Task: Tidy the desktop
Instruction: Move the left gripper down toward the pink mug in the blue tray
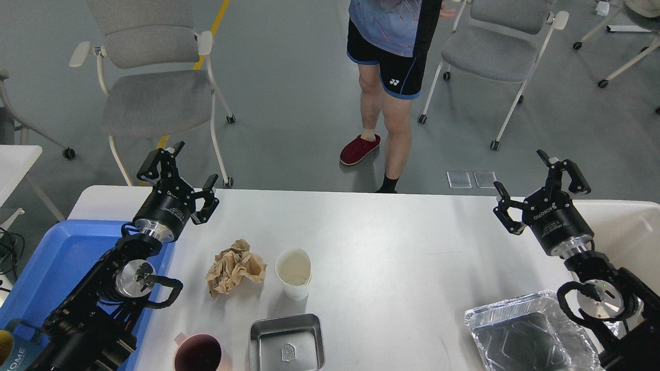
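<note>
The white desktop (392,247) fills the lower part of the view. On it lie a crumpled brown paper ball (234,266), a white paper cup (294,272), a small steel square tray (286,342), a dark red mug (197,353) at the front edge and a foil tray (531,337) at the front right. My left gripper (179,170) is open and empty above the far left edge, behind the paper ball. My right gripper (539,180) is open and empty above the far right edge.
A blue plastic tray (49,268) sits at the left under my left arm. A cream-white bin (626,226) stands at the right. A person (392,77) stands on the floor beyond the table, between grey chairs (149,87).
</note>
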Tool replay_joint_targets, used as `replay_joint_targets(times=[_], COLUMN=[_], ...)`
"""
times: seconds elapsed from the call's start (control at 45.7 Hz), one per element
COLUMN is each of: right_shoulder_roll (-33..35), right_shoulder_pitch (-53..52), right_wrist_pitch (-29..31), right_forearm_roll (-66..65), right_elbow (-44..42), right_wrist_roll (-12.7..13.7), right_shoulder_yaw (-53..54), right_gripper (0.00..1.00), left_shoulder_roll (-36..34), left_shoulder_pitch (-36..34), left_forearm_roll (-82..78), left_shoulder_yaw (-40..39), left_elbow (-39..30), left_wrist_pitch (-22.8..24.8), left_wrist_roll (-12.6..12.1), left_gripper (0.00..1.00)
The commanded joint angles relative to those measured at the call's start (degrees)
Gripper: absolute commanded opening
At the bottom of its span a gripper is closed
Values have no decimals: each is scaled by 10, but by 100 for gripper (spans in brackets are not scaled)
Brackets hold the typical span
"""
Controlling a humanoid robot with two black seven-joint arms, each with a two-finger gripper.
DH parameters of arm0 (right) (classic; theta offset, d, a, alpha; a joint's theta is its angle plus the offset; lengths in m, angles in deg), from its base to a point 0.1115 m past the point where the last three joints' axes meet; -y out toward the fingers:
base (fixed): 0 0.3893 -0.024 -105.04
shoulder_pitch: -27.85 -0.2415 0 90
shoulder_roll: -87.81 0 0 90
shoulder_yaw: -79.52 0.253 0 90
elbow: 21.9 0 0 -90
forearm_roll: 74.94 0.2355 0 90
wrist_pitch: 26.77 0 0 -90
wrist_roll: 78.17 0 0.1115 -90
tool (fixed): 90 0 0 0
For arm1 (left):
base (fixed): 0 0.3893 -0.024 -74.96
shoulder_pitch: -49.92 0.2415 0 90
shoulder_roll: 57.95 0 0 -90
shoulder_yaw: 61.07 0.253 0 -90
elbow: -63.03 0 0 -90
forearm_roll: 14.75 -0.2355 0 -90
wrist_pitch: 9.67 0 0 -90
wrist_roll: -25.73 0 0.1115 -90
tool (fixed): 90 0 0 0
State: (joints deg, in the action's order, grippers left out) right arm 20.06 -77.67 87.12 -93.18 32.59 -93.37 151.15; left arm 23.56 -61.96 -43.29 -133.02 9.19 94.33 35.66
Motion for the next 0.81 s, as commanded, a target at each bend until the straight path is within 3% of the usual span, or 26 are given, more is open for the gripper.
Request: replay_joint_targets(times=[0.0, 0.153, 0.263, 0.394, 0.657, 0.788], right_shoulder_roll=[0, -4, -4, -5, -5, -16], right_shoulder_pitch=[1, 1, 1, 4, 4, 4], right_wrist_pitch=[0, 0, 0, 1, 2, 2], right_forearm_roll=[0, 0, 0, 0, 0, 0], right_elbow=[0, 0, 0, 0, -3, -8], right_wrist_roll=[0, 0, 0, 0, 0, 0], right_shoulder_yaw=[0, 0, 0, -2, -1, -2], right_gripper=[100, 100, 100, 100, 100, 100], left_shoulder_roll=[1, -7, -14, -91, -383, -531], left_shoulder_pitch=[-4, -4, 3, 34, 64, 57], left_forearm_roll=[16, 18, 17, 18, 16, 19], left_shoulder_yaw=[1, 10, 16, 57, 161, 220], left_elbow=[-2, -20, -51, -132, -305, -364], left_wrist_pitch=[-9, -57, -65, -65, -65, -59], left_wrist_roll=[-4, -10, -11, -12, -51, -112], left_gripper=[97, 97, 97, 97, 97, 96])
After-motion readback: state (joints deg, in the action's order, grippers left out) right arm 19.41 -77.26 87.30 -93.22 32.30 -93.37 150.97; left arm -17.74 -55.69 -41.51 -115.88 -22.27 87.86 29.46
